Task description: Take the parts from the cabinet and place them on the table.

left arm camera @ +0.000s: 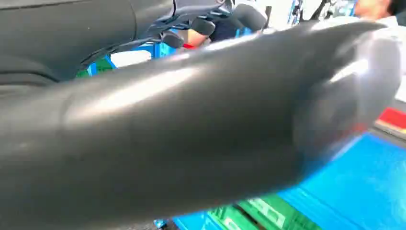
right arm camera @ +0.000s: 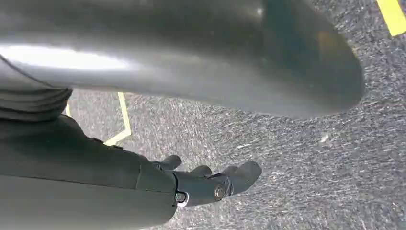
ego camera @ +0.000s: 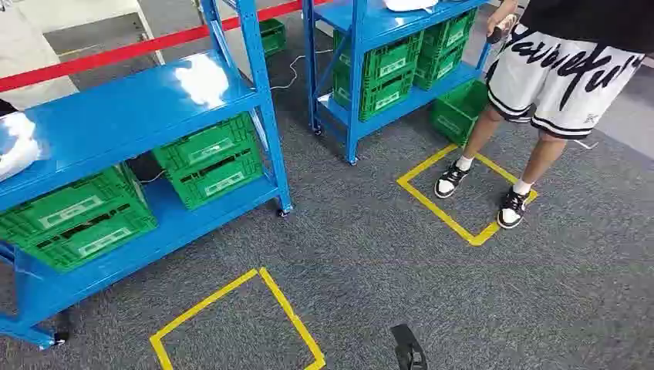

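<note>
While your right hand [right arm camera: 210, 184] hangs over the carpet [right arm camera: 287, 158], fingers loosely extended and holding nothing, your left hand's fingers can't be made out

Two blue shelving cabinets stand on the grey carpet, one near left [ego camera: 139, 108] and one far centre [ego camera: 362, 31], each with green crates [ego camera: 208, 158] stacked on its lower shelf and white parts [ego camera: 15, 146] lying on top
</note>
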You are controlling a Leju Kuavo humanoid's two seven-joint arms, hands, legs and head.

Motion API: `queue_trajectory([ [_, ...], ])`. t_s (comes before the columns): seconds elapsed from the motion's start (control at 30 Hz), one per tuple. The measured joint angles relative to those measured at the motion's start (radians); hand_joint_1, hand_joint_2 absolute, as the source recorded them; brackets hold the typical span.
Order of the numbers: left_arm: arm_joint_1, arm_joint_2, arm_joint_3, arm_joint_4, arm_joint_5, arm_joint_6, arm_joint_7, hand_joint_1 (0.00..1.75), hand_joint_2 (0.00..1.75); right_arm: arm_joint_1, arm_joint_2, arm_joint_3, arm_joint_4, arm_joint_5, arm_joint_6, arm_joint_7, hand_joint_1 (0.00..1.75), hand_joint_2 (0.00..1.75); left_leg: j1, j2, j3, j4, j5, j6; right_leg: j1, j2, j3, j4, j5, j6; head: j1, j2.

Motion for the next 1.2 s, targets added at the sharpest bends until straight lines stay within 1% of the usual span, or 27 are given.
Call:
queue_trajectory([
  [0.03, -0.002, 0.002, -0.001, 0.0, -0.002, -0.001, 0.001, 0.0, 0.0, -0.001, 0.0, 0.0, 0.0, 0.0, 0.002, 0.001, 0.0, 0.0, -0.002, 0.0, 0.0, -0.008, -0.006, -0.006, 0.002, 0.002, 0.013, 0.003, -0.009, -0.012, -0.002, 0.0],
  [0.1, -0.004, 0.003, -0.002, -0.003, -0.005, -0.001, -0.002, 0.0, 0.0, -0.003, 0.0, 0.0, 0.0, 0.001, 0.002, 0.002, 0.0, 0.0, -0.003, -0.001, 0.012, 0.008, 0.006, -0.019, 0.001, 0.005, 0.025, -0.003, -0.015, -0.024, -0.001, 0.0],
  [0.17, -0.006, 0.007, -0.002, -0.005, -0.006, -0.003, -0.002, 0.0, 0.0, -0.009, 0.0, 0.0, 0.0, 0.0, 0.002, 0.004, 0.0, 0.0, 0.001, 0.003, -0.041, 0.1, 0.04, -0.03, -0.005, 0.009, 0.055, -0.008, -0.031, -0.038, -0.003, 0.0],
  [0.2, -0.008, 0.008, -0.003, -0.004, -0.006, -0.004, -0.002, 0.0, 0.0, -0.01, 0.0, 0.0, 0.0, 0.0, 0.002, 0.005, 0.0, 0.0, 0.003, 0.006, -0.088, 0.171, 0.05, -0.035, -0.006, 0.011, 0.069, -0.013, -0.042, -0.041, -0.008, 0.0],
  [0.23, -0.008, 0.008, -0.003, -0.002, -0.006, -0.005, -0.001, 0.0, 0.0, -0.009, 0.0, 0.0, 0.0, 0.0, 0.002, 0.006, 0.0, 0.0, 0.005, 0.007, -0.141, 0.233, 0.032, -0.04, -0.007, 0.012, 0.085, -0.016, -0.053, -0.042, -0.008, 0.0],
  [0.3, 0.001, 0.009, -0.003, 0.002, -0.006, -0.006, 0.001, 0.0, 0.0, -0.006, 0.0, -0.001, 0.0, 0.0, 0.002, 0.011, 0.0, 0.0, 0.01, 0.009, -0.223, 0.301, -0.048, -0.043, -0.008, 0.014, 0.117, -0.021, -0.078, -0.042, -0.008, 0.0],
  [0.33, 0.005, 0.009, -0.003, 0.003, -0.006, -0.006, 0.0, 0.0, 0.0, -0.005, 0.0, -0.001, 0.0, 0.0, 0.002, 0.011, 0.0, 0.0, 0.011, 0.01, -0.255, 0.297, -0.085, -0.045, -0.009, 0.015, 0.138, -0.021, -0.095, -0.042, -0.008, 0.0],
  [0.37, 0.007, 0.011, -0.003, 0.005, -0.006, -0.006, 0.0, 0.0, 0.0, -0.004, 0.0, -0.001, 0.0, 0.0, 0.002, 0.01, 0.0, 0.0, 0.012, 0.011, -0.267, 0.265, -0.095, -0.045, -0.009, 0.016, 0.159, -0.021, -0.112, -0.041, -0.008, 0.0],
  [0.4, 0.009, 0.013, -0.003, 0.008, -0.006, -0.006, 0.0, 0.0, 0.0, -0.004, 0.0, -0.001, 0.0, 0.0, 0.003, 0.01, 0.0, 0.0, 0.012, 0.012, -0.267, 0.213, -0.078, -0.043, -0.009, 0.018, 0.18, -0.022, -0.128, -0.039, -0.007, 0.0],
  [0.43, 0.01, 0.018, -0.003, 0.01, -0.006, -0.006, 0.0, 0.0, 0.0, -0.004, 0.0, -0.001, 0.0, 0.001, 0.003, 0.01, 0.0, 0.0, 0.011, 0.013, -0.261, 0.137, -0.009, -0.036, -0.009, 0.018, 0.204, -0.022, -0.147, -0.035, -0.008, 0.0],
  [0.47, 0.012, 0.022, -0.003, 0.011, -0.006, -0.006, -0.002, 0.0, 0.0, -0.004, 0.0, -0.001, 0.0, 0.001, 0.004, 0.01, 0.0, 0.0, 0.01, 0.014, -0.257, 0.071, 0.091, -0.028, -0.009, 0.018, 0.217, -0.024, -0.162, -0.032, -0.007, 0.0],
  [0.5, 0.017, 0.025, -0.003, 0.016, -0.006, -0.006, -0.002, 0.0, 0.0, -0.005, 0.001, -0.001, 0.002, 0.001, 0.004, 0.011, 0.0, 0.0, 0.004, 0.019, -0.262, -0.006, 0.222, -0.02, -0.008, 0.018, 0.239, -0.02, -0.179, -0.027, -0.01, 0.0],
  [0.57, 0.022, 0.035, -0.003, 0.013, -0.006, -0.009, -0.002, 0.0, 0.0, -0.006, 0.001, -0.001, 0.002, 0.002, 0.004, 0.012, 0.0, 0.0, -0.001, 0.018, -0.238, -0.005, 0.218, -0.016, -0.007, 0.02, 0.273, -0.045, -0.213, -0.014, -0.011, 0.0],
  [0.6, 0.017, 0.035, -0.003, 0.01, -0.006, -0.009, -0.002, 0.0, 0.0, -0.008, 0.001, -0.001, 0.002, 0.003, 0.004, 0.01, 0.0, 0.0, 0.001, 0.016, -0.227, -0.005, 0.204, -0.008, -0.003, 0.021, 0.286, -0.03, -0.194, -0.007, -0.009, 0.0],
  [0.63, 0.006, 0.038, -0.003, 0.008, -0.006, -0.009, -0.002, 0.0, 0.0, -0.013, 0.001, -0.001, 0.002, 0.004, 0.004, 0.009, 0.0, 0.0, 0.0, 0.012, -0.214, -0.004, 0.192, -0.001, -0.003, 0.021, 0.281, -0.01, -0.181, -0.001, -0.01, 0.0],
  [0.7, -0.001, 0.038, -0.003, 0.005, -0.008, -0.01, -0.001, 0.0, 0.0, -0.02, -0.001, -0.001, 0.001, 0.006, 0.005, 0.007, 0.0, 0.0, 0.003, 0.009, -0.181, -0.007, 0.174, 0.013, -0.003, 0.016, 0.174, 0.164, -0.115, 0.001, -0.003, 0.0],
  [0.73, 0.001, 0.04, -0.003, 0.006, -0.008, -0.011, 0.001, 0.0, 0.0, -0.02, 0.0, -0.001, 0.001, 0.007, 0.005, 0.007, 0.0, 0.0, 0.002, 0.009, -0.168, -0.007, 0.159, 0.016, -0.003, 0.014, 0.123, 0.223, -0.12, 0.002, -0.002, 0.0],
  [0.8, 0.014, 0.04, -0.004, 0.008, -0.008, -0.013, 0.0, 0.0, 0.0, -0.015, 0.001, -0.001, 0.002, 0.008, 0.005, 0.004, 0.0, 0.0, 0.0, 0.007, -0.13, -0.007, 0.123, 0.025, 0.001, 0.012, 0.024, 0.289, -0.233, 0.005, -0.001, 0.0],
  [0.87, 0.023, 0.039, -0.004, 0.008, -0.009, -0.016, -0.002, 0.0, 0.0, -0.008, 0.0, -0.001, 0.002, 0.008, 0.005, 0.004, 0.0, 0.0, -0.003, -0.001, -0.087, -0.007, 0.087, 0.026, 0.008, 0.012, -0.028, 0.256, -0.328, 0.002, 0.004, 0.0],
  [0.9, 0.025, 0.039, -0.004, 0.009, -0.011, -0.018, -0.002, 0.0, 0.0, -0.007, 0.0, -0.001, 0.002, 0.008, 0.005, 0.004, 0.0, 0.0, -0.003, -0.001, -0.065, -0.007, 0.069, 0.025, 0.012, 0.012, -0.039, 0.211, -0.324, -0.005, 0.004, 0.0],
  [0.93, 0.027, 0.039, -0.004, 0.01, -0.015, -0.023, -0.001, 0.0, 0.0, -0.006, 0.0, -0.001, 0.002, 0.008, 0.005, 0.004, 0.0, 0.0, -0.005, -0.001, -0.038, -0.007, 0.047, 0.023, 0.018, 0.013, -0.042, 0.141, -0.268, -0.015, 0.004, 0.0],
  [0.97, 0.03, 0.039, -0.005, 0.012, -0.017, -0.026, -0.001, 0.0, 0.0, -0.004, 0.0, -0.001, 0.002, 0.008, 0.005, 0.004, 0.0, 0.0, -0.006, 0.0, -0.017, -0.008, 0.028, 0.021, 0.025, 0.013, -0.041, 0.069, -0.15, -0.026, 0.004, 0.0],
  [1.0, 0.035, 0.039, -0.006, 0.019, -0.018, -0.029, 0.002, 0.0, 0.0, 0.005, 0.0, -0.001, 0.005, 0.008, 0.005, 0.004, 0.0, 0.0, -0.008, 0.001, -0.012, -0.006, 0.015, 0.021, 0.031, 0.013, -0.04, 0.002, 0.022, -0.037, 0.005, 0.0],
  [1.03, 0.037, 0.034, -0.012, 0.024, -0.02, -0.043, 0.01, 0.0, 0.0, 0.003, -0.001, -0.001, 0.007, 0.008, 0.005, 0.005, 0.0, 0.0, -0.015, -0.009, 0.009, 0.001, -0.004, 0.014, 0.032, 0.019, -0.041, -0.013, 0.056, -0.041, 0.001, 0.0],
  [1.1, 0.039, 0.039, -0.016, 0.024, -0.023, -0.084, 0.031, 0.0, 0.0, 0.003, 0.0, -0.001, 0.008, 0.008, 0.007, 0.01, 0.0, 0.0, -0.012, -0.015, 0.019, 0.008, -0.015, 0.005, 0.032, 0.016, -0.026, -0.003, 0.041, -0.051, -0.003, 0.0],
  [1.17, 0.034, 0.048, -0.017, 0.02, -0.022, -0.12, 0.058, 0.0, 0.0, -0.008, 0.002, -0.001, 0.008, 0.009, 0.008, 0.009, 0.0, 0.0, -0.013, -0.01, -0.035, 0.084, 0.023, -0.009, 0.022, 0.015, -0.006, -0.015, 0.032, -0.064, 0.003, 0.0],
  [1.2, 0.031, 0.05, -0.018, 0.022, -0.022, -0.132, 0.063, 0.0, 0.0, -0.01, 0.0, -0.001, 0.008, 0.01, 0.008, 0.008, 0.0, 0.0, -0.014, -0.002, -0.072, 0.155, 0.044, -0.018, 0.018, 0.015, 0.01, -0.022, 0.023, -0.07, -0.001, 0.0],
])
